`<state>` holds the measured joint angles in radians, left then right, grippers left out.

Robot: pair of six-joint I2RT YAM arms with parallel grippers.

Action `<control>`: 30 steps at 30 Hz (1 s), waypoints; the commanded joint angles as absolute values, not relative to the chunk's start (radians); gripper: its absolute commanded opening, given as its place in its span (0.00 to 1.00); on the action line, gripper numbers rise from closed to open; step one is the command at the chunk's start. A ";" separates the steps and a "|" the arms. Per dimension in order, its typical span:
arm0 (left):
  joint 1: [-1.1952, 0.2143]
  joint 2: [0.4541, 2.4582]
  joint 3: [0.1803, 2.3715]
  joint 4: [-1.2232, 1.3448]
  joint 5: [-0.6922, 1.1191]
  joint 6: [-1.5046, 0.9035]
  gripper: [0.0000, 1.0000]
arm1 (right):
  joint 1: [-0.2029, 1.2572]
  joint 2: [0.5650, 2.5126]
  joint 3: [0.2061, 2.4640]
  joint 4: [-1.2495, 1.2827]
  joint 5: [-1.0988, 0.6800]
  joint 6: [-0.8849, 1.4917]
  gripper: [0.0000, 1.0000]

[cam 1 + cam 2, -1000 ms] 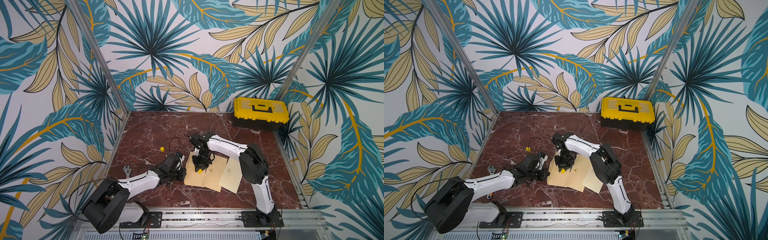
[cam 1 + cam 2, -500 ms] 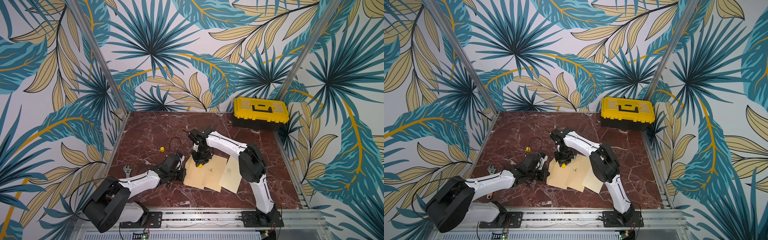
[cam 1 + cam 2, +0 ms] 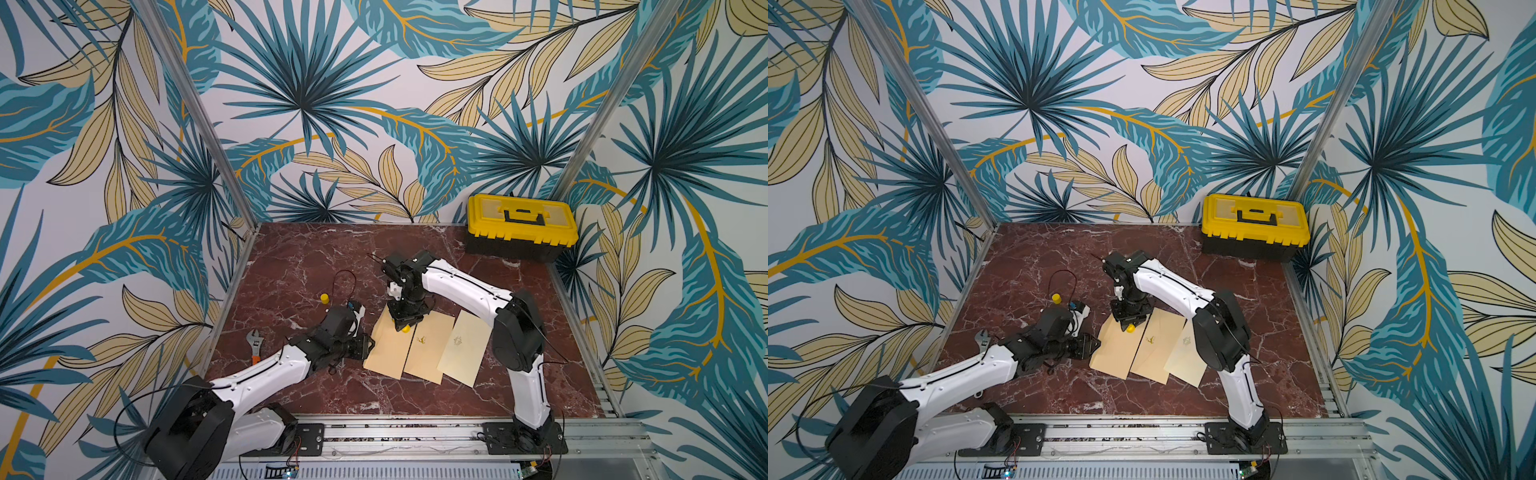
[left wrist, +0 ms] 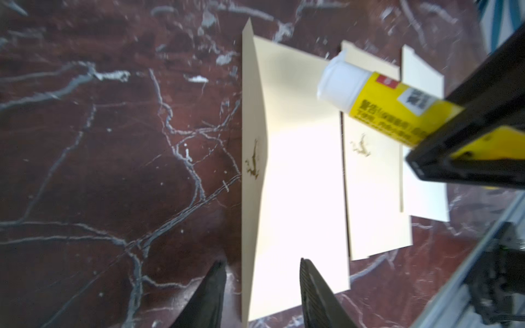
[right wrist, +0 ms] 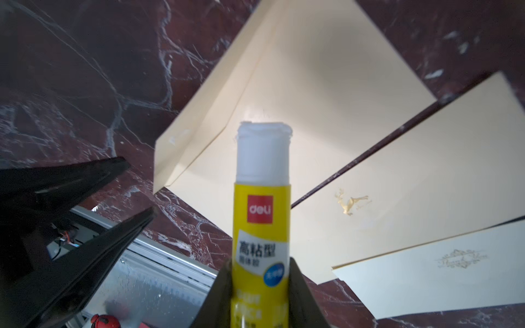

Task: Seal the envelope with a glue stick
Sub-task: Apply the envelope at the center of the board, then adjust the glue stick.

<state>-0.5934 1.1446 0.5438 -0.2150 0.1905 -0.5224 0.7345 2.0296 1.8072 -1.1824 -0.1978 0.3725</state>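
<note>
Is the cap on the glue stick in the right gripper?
No, the glue stick in the right gripper ends in a bare white tip.

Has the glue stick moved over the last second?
Yes: the glue stick has shifted slightly farther from the front rail, nearer the envelope's far edge.

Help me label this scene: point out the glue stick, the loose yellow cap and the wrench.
glue stick point(image 5: 261, 227), right wrist view, its labelled body.
yellow cap point(image 3: 324, 297), in a top view, its top.
wrench point(image 3: 256, 354), in a top view, orange handle.
</note>
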 commanded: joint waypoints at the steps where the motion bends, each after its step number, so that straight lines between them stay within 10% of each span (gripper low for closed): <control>1: -0.567 1.076 0.609 -0.213 0.221 -0.618 0.50 | 0.733 1.933 1.755 -1.000 -0.150 0.391 0.00; 13: -0.521 1.020 0.741 0.075 0.309 -1.158 0.66 | 0.735 1.713 1.513 -0.423 -0.184 0.325 0.00; 30: -0.463 1.081 0.951 0.043 0.309 -1.212 0.54 | 0.739 1.522 1.318 -0.002 -0.324 0.192 0.00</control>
<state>-0.4667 1.0782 0.9241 0.0708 0.3054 -1.2434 0.7292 1.5368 1.3411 -0.0669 -0.2665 0.2256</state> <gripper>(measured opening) 0.544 0.277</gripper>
